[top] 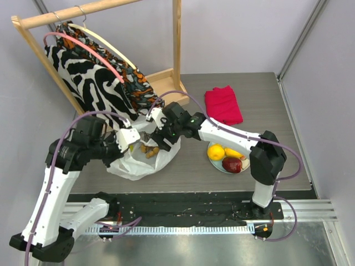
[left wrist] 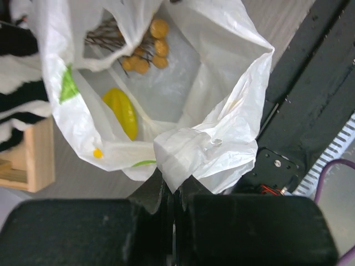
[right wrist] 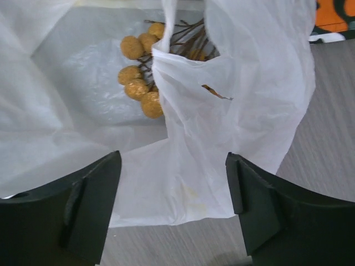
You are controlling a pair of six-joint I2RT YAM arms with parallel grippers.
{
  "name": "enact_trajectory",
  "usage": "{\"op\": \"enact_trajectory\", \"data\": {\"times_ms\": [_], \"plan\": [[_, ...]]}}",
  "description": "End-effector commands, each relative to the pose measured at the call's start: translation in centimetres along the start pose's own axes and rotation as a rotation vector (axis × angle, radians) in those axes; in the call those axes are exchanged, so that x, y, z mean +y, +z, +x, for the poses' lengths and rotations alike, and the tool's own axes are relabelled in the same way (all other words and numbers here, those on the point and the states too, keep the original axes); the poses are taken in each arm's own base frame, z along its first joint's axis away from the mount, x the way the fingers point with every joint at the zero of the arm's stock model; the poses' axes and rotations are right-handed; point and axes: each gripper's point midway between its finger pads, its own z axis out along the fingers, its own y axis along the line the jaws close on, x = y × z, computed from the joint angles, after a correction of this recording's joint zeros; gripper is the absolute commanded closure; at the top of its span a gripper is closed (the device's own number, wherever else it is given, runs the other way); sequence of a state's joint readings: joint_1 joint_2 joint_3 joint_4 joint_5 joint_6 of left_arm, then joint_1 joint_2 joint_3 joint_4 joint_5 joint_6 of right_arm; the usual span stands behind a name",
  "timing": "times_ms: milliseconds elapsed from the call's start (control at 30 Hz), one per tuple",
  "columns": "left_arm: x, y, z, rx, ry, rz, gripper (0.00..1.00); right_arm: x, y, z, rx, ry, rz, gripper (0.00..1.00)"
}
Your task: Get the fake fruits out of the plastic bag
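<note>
Top view: your left gripper (top: 130,137) pinches the plastic bag (top: 138,166) by its rim, and your right gripper (top: 157,128) hovers wide over the mouth.

Left wrist: hold that pinch taut. A yellow fruit (left wrist: 123,112) lies ahead of the fingers, its long axis slanting away-left.

Right wrist: the longan cluster (right wrist: 138,72) sits beyond your spread jaws, stems pointing away-right. Clear the bag's fold before closing.

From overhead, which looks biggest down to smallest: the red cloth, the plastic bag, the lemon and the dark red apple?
1. plastic bag
2. red cloth
3. lemon and dark red apple: they look about alike, too close to rank.
</note>
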State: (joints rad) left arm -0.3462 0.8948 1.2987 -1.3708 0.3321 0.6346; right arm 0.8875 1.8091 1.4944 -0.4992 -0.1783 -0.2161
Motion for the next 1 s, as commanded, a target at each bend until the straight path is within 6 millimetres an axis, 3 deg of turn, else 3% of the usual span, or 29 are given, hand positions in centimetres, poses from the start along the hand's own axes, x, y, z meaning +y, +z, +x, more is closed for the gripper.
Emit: {"op": "enact_trajectory", "data": {"times_ms": [0, 67, 167, 333, 400, 533, 600, 667, 700, 733, 800, 833, 867, 900, 933, 967], "plan": [[0.2, -1.1, -1.0, -0.008, 0.012, 0.003, 1.00, -3.1, 0.0, -3.3, -0.066, -0.095, 0.212, 0.15], [-0.1, -1.1, -0.5, 0.003, 0.005, 0.008, 1.00, -4.8, -0.7, -4.6, -0.082, -0.095, 0.302, 0.15], [-0.7, -1.0, 0.4, 0.019, -0.005, 0.016, 1.00, -5.6, -2.2, -5.9, -0.105, -0.119, 0.340, 0.15], [-1.0, -1.0, 0.6, 0.020, -0.009, 0.022, 1.00, -7.4, -4.1, -5.7, -0.085, -0.163, 0.391, 0.16], [-0.8, -0.9, 0.4, 0.019, -0.013, 0.023, 1.00, -8.2, -3.6, -5.2, -0.071, -0.156, 0.398, 0.15], [-0.1, -0.7, -0.5, 0.005, 0.006, 0.023, 1.00, -7.8, 0.6, -3.4, -0.023, -0.166, 0.270, 0.14], [0.6, -0.3, -1.1, 0.000, 0.017, 0.021, 1.00, -9.1, 3.0, -2.5, 0.006, -0.149, 0.284, 0.16], [1.5, -0.3, -2.2, -0.014, 0.045, 0.006, 1.00, -11.6, 3.8, -3.4, -0.021, -0.099, 0.300, 0.39], [2.8, 0.3, -3.0, -0.021, 0.058, -0.013, 1.00, -12.4, 3.6, -4.2, -0.045, -0.070, 0.307, 0.69], [3.7, 0.3, -4.0, -0.036, 0.075, -0.031, 1.00, -13.5, 2.5, -6.4, -0.099, -0.066, 0.327, 0.99], [6.7, -1.1, -7.8, -0.111, 0.128, -0.126, 1.00, -16.4, 0.1, -8.1, -0.155, -0.047, 0.350, 0.99], [8.6, 0.0, -8.7, -0.082, 0.145, -0.132, 1.00, -17.6, -2.2, -10.7, -0.228, -0.040, 0.376, 0.99], [10.3, -2.3, -11.7, -0.147, 0.184, -0.209, 1.00, -19.0, -4.2, -11.8, -0.271, -0.014, 0.408, 0.99], [11.8, -2.6, -13.3, -0.163, 0.199, -0.241, 1.00, -21.3, -6.4, -12.4, -0.319, 0.066, 0.448, 0.99], [13.5, -1.5, -14.4, -0.145, 0.196, -0.239, 1.00, -22.2, -9.0, -14.3, -0.393, 0.088, 0.454, 0.99], [14.8, -4.5, -17.7, -0.230, 0.237, -0.315, 1.00, -22.4, -11.6, -15.6, -0.452, 0.104, 0.460, 0.99]]}}
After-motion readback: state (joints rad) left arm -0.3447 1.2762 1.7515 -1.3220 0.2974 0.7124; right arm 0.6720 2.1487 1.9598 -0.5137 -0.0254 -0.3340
